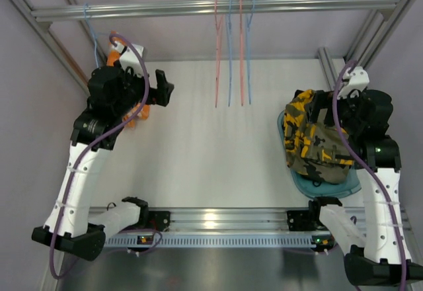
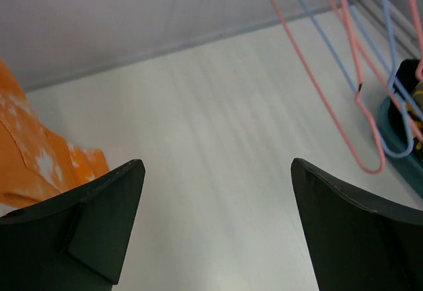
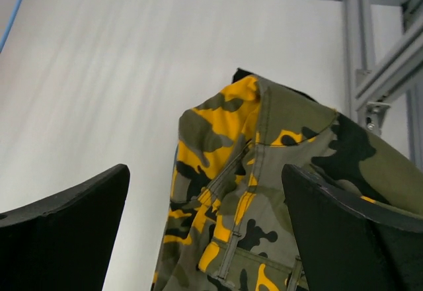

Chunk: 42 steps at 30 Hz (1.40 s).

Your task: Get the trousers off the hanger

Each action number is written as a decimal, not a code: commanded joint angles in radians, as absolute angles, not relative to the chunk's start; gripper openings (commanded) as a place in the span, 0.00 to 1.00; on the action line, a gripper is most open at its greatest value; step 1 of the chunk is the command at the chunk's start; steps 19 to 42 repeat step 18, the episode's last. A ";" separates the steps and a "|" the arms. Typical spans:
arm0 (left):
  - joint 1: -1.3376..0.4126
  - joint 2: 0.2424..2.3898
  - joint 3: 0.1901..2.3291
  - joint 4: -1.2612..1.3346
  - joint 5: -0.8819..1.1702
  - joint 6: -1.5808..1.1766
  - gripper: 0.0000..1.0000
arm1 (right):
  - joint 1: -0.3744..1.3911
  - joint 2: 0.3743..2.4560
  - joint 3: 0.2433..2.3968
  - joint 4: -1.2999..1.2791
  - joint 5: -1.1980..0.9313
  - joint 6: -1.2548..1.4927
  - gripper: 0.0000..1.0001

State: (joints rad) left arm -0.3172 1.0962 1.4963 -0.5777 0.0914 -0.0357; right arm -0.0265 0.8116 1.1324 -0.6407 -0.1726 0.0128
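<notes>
Camo trousers point(image 1: 314, 139) are lying on teal tray point(image 1: 330, 186), off the hangers point(image 1: 231, 59), long axis running near-to-far, right under R gripper point(image 3: 205, 172), which is standing wide open & empty. L gripper point(image 2: 218, 165), also open w/ nothing in it, is hovering well apart beside orange cloth point(image 2: 39, 159).

- Table point(image 1: 198, 165): flat white surface, closed in by pale panels at the left, right and rear.
- Mounting rail point(image 1: 225, 219): aluminium, running along the table's near edge.
- Teal tray point(image 1: 330, 186): shallow and rounded, resting on the table's right side near the right wall; only part of its rim shows beneath its load.
- Camouflage trousers point(image 1: 310, 139): olive-green with yellow and dark patches, heaped in the tray and covering most of it; contact with the table itself cannot be told.
- Orange cloth point(image 2: 36, 152): flecked with white, hanging over the table's left side toward the rear, well apart from the tray; largely hidden in the overhead view.
</notes>
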 commanded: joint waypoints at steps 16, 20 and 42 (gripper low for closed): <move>-0.192 0.879 1.146 -0.764 0.020 -0.072 0.99 | -0.023 0.681 0.934 -0.790 -0.489 -0.262 0.99; -0.192 0.887 1.155 -0.764 0.034 -0.068 0.99 | -0.021 0.663 0.930 -0.793 -0.485 -0.258 0.99; -0.192 0.887 1.155 -0.764 0.034 -0.068 0.99 | -0.021 0.663 0.930 -0.793 -0.485 -0.258 0.99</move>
